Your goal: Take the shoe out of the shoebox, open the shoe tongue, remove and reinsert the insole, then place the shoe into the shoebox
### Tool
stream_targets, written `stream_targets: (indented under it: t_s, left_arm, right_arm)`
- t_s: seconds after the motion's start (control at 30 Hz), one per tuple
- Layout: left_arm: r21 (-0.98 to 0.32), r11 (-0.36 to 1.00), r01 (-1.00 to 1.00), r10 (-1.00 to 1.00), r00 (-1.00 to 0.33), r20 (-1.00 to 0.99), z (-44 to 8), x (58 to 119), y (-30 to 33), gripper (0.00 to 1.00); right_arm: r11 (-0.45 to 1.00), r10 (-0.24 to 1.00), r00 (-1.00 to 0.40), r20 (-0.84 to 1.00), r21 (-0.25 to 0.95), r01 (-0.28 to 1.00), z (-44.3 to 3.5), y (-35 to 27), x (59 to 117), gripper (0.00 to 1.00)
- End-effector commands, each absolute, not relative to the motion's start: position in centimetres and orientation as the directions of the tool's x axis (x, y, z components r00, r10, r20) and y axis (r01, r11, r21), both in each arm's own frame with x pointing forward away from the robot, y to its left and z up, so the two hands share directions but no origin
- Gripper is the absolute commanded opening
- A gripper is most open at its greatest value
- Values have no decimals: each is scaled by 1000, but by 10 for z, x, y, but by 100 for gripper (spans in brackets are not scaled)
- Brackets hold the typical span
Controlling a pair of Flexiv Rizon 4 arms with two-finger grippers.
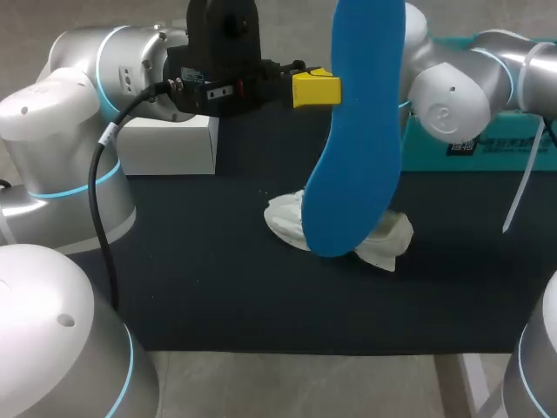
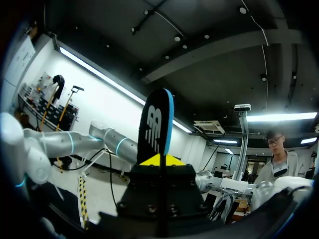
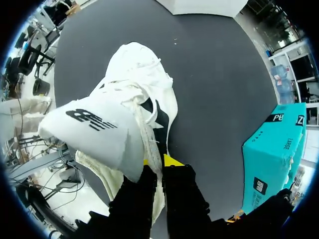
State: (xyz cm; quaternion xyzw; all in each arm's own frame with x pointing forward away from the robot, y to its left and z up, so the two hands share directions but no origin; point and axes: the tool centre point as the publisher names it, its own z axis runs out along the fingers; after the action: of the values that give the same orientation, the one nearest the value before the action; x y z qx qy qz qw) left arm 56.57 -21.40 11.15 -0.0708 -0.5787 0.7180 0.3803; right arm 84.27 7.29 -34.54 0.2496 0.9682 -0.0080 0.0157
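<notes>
My left gripper point(image 1: 315, 89) is raised above the table and shut on the blue insole point(image 1: 357, 131), which hangs down from it. In the left wrist view the insole point(image 2: 155, 124) stands up edge-on between the yellow tips of the left gripper point(image 2: 159, 160), its dark printed face showing. The white shoe point(image 1: 387, 239) lies on the dark mat, mostly hidden behind the insole. My right gripper point(image 3: 159, 162) is shut on the edge of the shoe's point(image 3: 144, 74) upper, beside the folded-out tongue point(image 3: 94, 127). In the head view the insole hides the right gripper.
The teal shoebox point(image 1: 492, 144) stands at the back right of the mat, close beside my right arm point(image 1: 452, 96); it is also visible in the right wrist view point(image 3: 274, 154). A white box point(image 1: 170, 144) sits at the back left. The dark mat point(image 1: 200, 279) is bare in front.
</notes>
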Motion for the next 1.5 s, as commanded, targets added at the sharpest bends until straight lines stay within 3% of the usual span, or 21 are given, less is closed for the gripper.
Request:
stream_targets:
  t_s: [0.03,0.27,0.6,0.97,1.5]
  left_arm:
    - [-885,-41,-464,629,-701,338,111,565,-214,0]
    - [-885,-41,-464,629,-701,338,111,565,-214,0]
    - [-885,-41,-464,629,-701,338,111,565,-214,0]
    - [-885,-41,-464,629,-701,338,111,565,-214,0]
    - [-885,-41,-464,629,-701,338,111,565,-214,0]
  right_arm:
    - [536,843,-536,44,7,844,-314,64,839,0]
    - [206,956,-200,213,-7,978,-319,75,848,0]
    - [-154,936,143,323,8,988,-313,94,849,0]
    - [-221,921,215,325,-20,975,-316,109,856,0]
    - [54,930,-83,357,90,995,-321,124,868,0]
